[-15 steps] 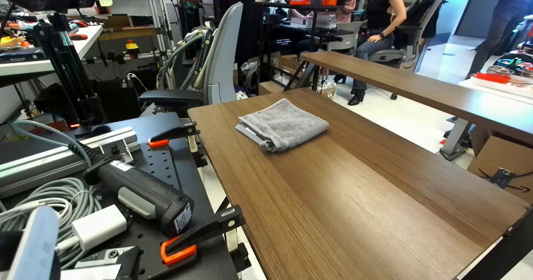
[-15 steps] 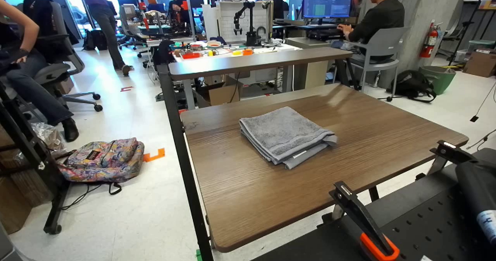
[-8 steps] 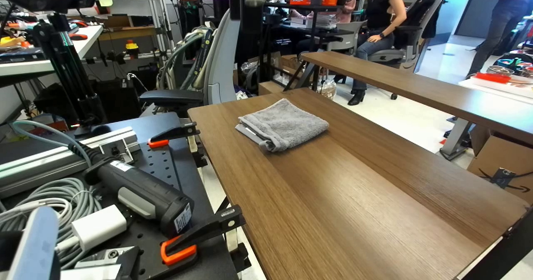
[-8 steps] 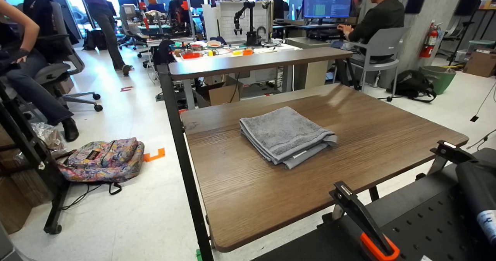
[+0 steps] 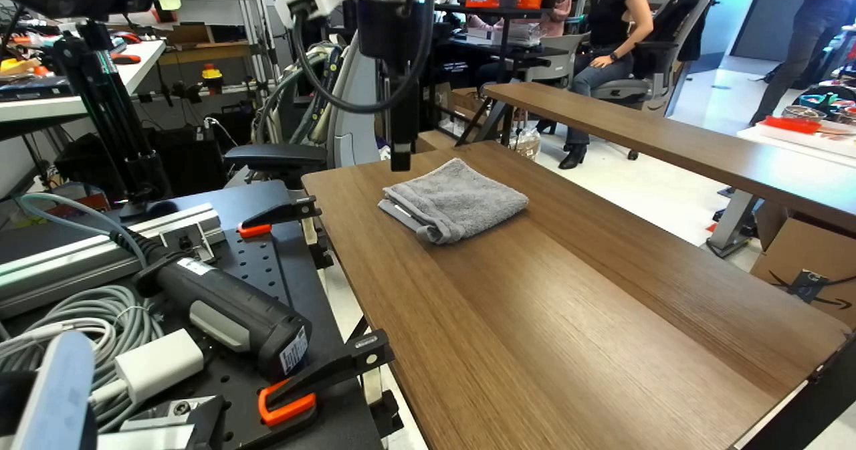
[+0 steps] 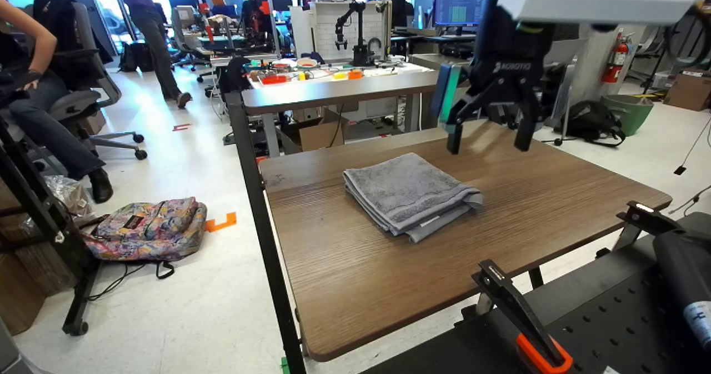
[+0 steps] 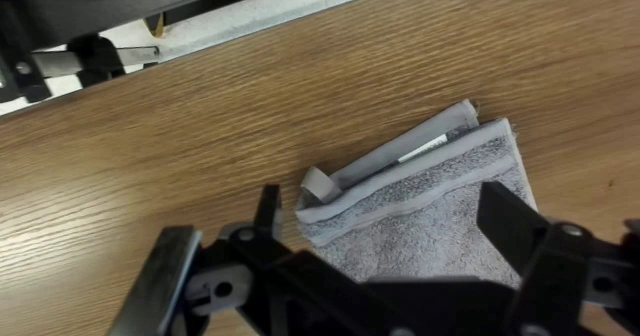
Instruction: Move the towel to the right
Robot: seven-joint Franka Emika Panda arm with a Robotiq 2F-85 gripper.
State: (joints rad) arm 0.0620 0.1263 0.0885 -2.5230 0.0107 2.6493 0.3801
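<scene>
The folded towel (image 6: 410,189) lies lower than your spread claw (image 6: 489,142), untouched; close too high and you may pinch only the top layer, unfolding it.

Patterned backpack (image 6: 149,228) on floor (image 6: 189,313)

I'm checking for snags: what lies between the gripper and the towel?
Only open air shows between the gripper and the towel in both exterior views; the wrist view shows no obstruction.
</scene>
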